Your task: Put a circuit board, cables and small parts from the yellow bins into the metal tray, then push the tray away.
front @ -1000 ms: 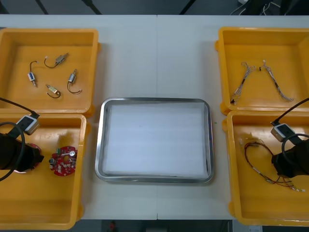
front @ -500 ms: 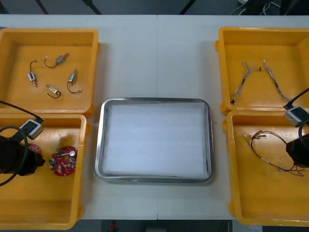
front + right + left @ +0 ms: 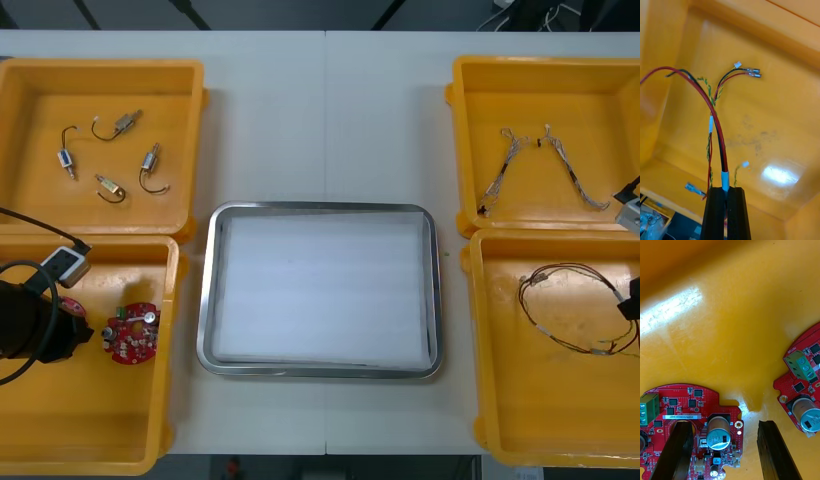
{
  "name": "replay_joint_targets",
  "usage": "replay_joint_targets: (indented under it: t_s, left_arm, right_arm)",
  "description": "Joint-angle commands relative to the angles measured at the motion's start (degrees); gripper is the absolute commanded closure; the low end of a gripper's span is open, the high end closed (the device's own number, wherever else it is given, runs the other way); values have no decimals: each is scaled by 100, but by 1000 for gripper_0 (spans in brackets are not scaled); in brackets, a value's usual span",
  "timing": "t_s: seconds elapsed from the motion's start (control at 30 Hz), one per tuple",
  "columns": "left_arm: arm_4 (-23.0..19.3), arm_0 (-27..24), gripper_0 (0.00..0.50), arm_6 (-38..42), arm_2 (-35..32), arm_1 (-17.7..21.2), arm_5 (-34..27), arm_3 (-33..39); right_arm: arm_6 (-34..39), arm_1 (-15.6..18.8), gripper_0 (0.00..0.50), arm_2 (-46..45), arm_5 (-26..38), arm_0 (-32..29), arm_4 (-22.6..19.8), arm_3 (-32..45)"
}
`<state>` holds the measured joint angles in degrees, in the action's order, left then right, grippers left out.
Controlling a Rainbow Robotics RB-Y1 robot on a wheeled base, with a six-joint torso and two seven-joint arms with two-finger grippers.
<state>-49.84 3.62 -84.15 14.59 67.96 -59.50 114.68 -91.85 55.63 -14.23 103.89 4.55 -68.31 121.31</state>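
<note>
In the near left yellow bin (image 3: 90, 420) lie two round red circuit boards. My left gripper (image 3: 726, 450) hangs open low over one board (image 3: 688, 408), one finger (image 3: 677, 450) over it and the other (image 3: 773, 450) over bare bin floor. The second board (image 3: 133, 333) lies just beside it. My right gripper (image 3: 726, 202) is shut on a red and black cable (image 3: 717, 127), whose ends trail over the floor of the near right bin (image 3: 540, 400). In the front view this cable (image 3: 560, 300) stretches toward the right edge. The metal tray (image 3: 205, 300) sits in the middle, white inside.
The far left bin (image 3: 30, 120) holds several small metal parts (image 3: 120, 125). Thin twisted cables (image 3: 505, 160) lie in the far right bin (image 3: 470, 100). Bare table lies beyond the tray.
My right gripper has moved right and up with the cable, pulling its loop open across the bin. The left gripper shifted slightly toward the boards, then held still.
</note>
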Motion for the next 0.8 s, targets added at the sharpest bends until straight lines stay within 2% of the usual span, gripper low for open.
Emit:
replay_joint_targets:
  t_s: [0.03, 0.1, 0.13, 0.17, 0.2, 0.27, 0.3, 0.37, 0.4, 0.43, 0.53, 0.63, 0.8]
  left_arm:
    - [62, -115, 0, -558, 97, 244, 62, -16]
    - [132, -115, 7, -549, 150, 244, 88, -16]
    - [185, -115, 32, -541, 185, 244, 141, -16]
    - [264, -115, 92, -541, 247, 262, 255, -24]
    - [334, -115, 120, -532, 308, 279, 343, -24]
    - [343, -115, 124, -532, 326, 314, 396, -24]
    - [325, -115, 162, -523, 326, 323, 396, -24]
    - [299, -115, 256, -523, 326, 332, 396, -24]
    - [290, -124, 383, -523, 326, 349, 396, -24]
    - [290, -124, 461, -523, 326, 367, 396, -24]
    - [290, -133, 500, -523, 326, 393, 396, -24]
    - [299, -133, 500, -523, 326, 411, 405, -33]
    - [246, -142, 500, -523, 282, 464, 396, -24]
  right_arm:
    - [-17, -44, 500, -265, 492, 547, -130, 156]
    - [9, -44, 500, -273, 611, 723, -130, 156]
    - [35, -44, 500, -282, 611, 793, -139, 156]
    - [53, -44, 500, -300, 611, 890, -139, 156]
    - [79, -44, 500, -326, 611, 969, -147, 156]
    - [106, -44, 500, -370, 611, 1066, -174, 156]
    - [132, -44, 500, -405, 611, 1118, -200, 156]
    - [158, -35, 500, -432, 611, 1171, -235, 156]
    - [176, -35, 500, -449, 611, 1206, -297, 156]
    - [220, 0, 500, -476, 611, 1215, -393, 156]
    - [519, 132, 500, -511, 611, 1233, -657, 156]
    - [835, 360, 500, -502, 611, 1285, -1053, 156]
    - [1037, 466, 500, -502, 611, 1312, -1255, 165]
